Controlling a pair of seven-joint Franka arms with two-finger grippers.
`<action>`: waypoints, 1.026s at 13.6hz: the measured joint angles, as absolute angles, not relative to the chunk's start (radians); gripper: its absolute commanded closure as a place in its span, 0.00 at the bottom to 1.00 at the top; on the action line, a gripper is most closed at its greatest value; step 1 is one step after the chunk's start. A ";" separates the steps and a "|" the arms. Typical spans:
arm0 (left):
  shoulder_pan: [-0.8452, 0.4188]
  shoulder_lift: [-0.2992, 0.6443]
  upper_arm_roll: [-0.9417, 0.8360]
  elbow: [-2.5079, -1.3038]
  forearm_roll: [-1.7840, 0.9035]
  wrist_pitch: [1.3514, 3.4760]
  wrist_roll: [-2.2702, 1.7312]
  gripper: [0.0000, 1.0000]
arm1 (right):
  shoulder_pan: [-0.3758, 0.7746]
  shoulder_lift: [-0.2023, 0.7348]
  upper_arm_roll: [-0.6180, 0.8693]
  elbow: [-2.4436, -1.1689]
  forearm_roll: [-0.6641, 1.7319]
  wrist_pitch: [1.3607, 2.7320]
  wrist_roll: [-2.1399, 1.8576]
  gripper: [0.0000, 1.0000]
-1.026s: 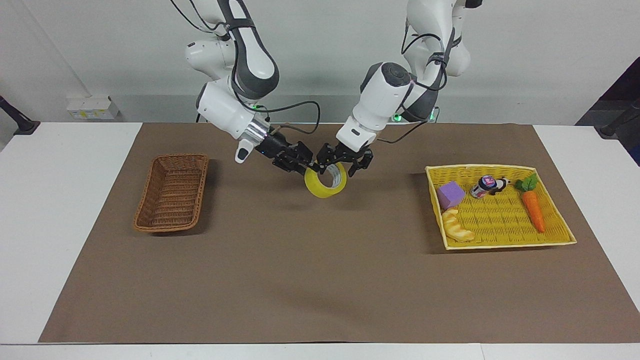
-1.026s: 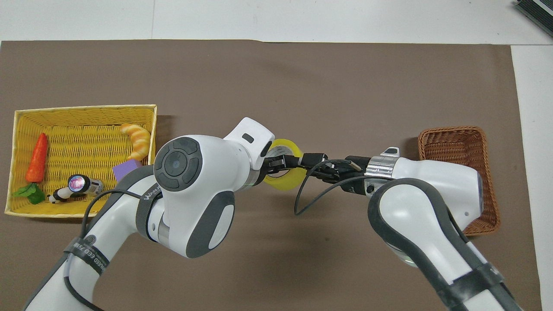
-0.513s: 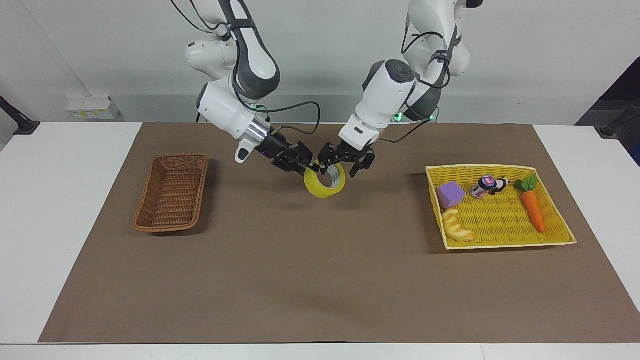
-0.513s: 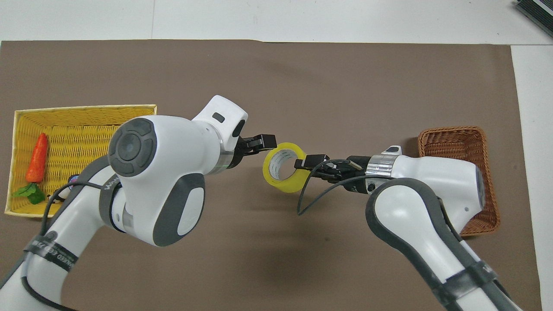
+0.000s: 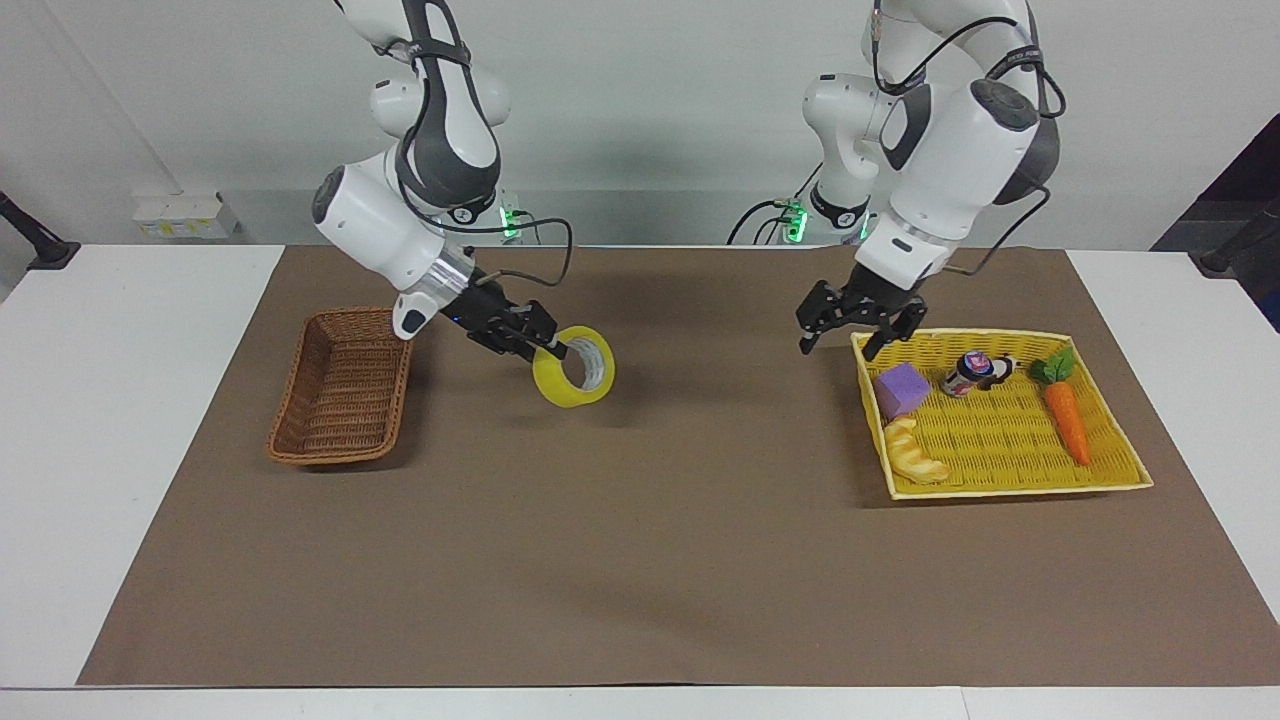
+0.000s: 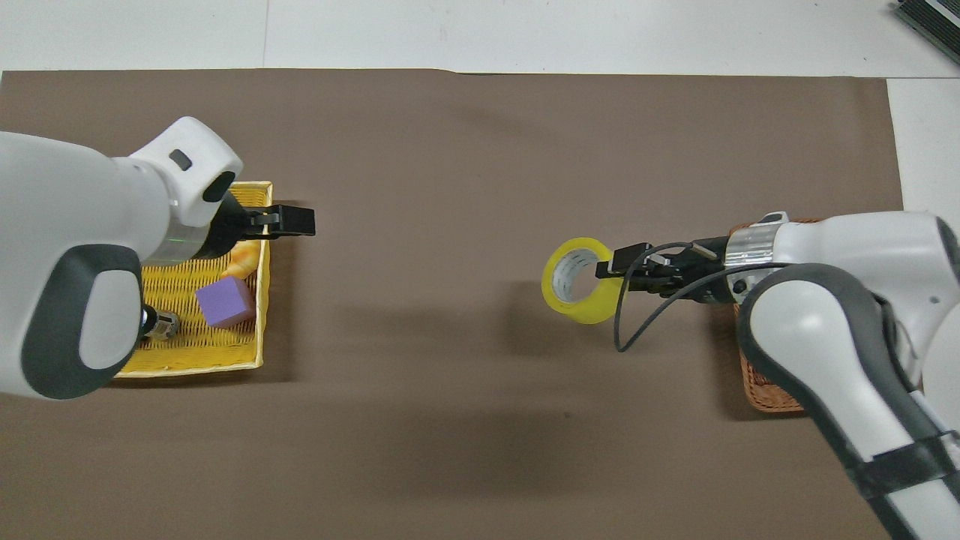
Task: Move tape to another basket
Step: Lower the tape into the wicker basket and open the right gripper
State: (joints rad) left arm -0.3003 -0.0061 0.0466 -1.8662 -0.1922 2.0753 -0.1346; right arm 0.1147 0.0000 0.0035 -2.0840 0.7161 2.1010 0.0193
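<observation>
The right gripper (image 5: 553, 349) is clamped on the rim of the tape (image 5: 575, 366), one finger through the hole and the other on the outside, and it carries the yellow roll up in the air over the brown mat (image 5: 640, 560), with the roll's open core tilted toward the table's middle. Taking the basket (image 5: 345, 384) as the mark, the roll hangs just off its side that faces the middle of the table, clear of the wicker rim and not over the basket's opening; from overhead the right arm's white links cover much of that basket (image 6: 765, 390), and the tape (image 6: 581, 280) shows past the black fingers (image 6: 615, 268). The left gripper (image 5: 852, 327) hangs well away from the basket, at the left arm's end of the table, just off the side of the yellow tray (image 5: 1010, 490) that faces the table's middle, toward the end away from the robots; its fingers are spread apart and hold nothing. In that tray lie a purple block (image 5: 901, 389), a bread roll (image 5: 915, 452), a carrot (image 5: 1066, 418) and a small can (image 5: 966, 373) lying on its side.
</observation>
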 measured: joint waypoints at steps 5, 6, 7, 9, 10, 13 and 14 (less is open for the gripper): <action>-0.144 -0.011 0.048 -1.718 -0.078 1.967 0.067 0.00 | 0.017 0.032 0.000 -1.968 0.369 1.970 0.058 1.00; -0.123 -0.011 0.049 -1.681 -0.061 1.929 0.094 0.00 | 0.009 0.046 0.000 -1.947 0.276 1.938 0.062 1.00; -0.104 -0.012 0.049 -1.640 -0.048 1.881 0.125 0.00 | -0.001 0.060 0.000 -1.924 0.196 1.909 0.067 1.00; -0.068 -0.012 0.049 -1.561 -0.037 1.782 0.188 0.00 | -0.032 0.087 0.000 -1.869 0.090 1.864 0.069 1.00; -0.056 -0.011 0.049 -1.530 -0.036 1.736 0.210 0.00 | -0.048 0.102 -0.001 -1.832 0.066 1.850 0.069 1.00; -0.042 -0.003 0.049 -1.442 -0.035 1.615 0.231 0.00 | -0.089 0.151 -0.001 -1.744 0.038 1.827 0.069 1.00; -0.042 0.000 0.049 -1.423 -0.032 1.588 0.243 0.00 | -0.096 0.162 -0.001 -1.748 0.013 1.823 0.069 1.00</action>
State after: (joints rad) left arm -0.0422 0.0002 0.0493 -1.4228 -0.0319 1.5881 0.2428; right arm -0.0957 0.1622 -0.0013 -1.7485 0.0133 1.8234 0.0686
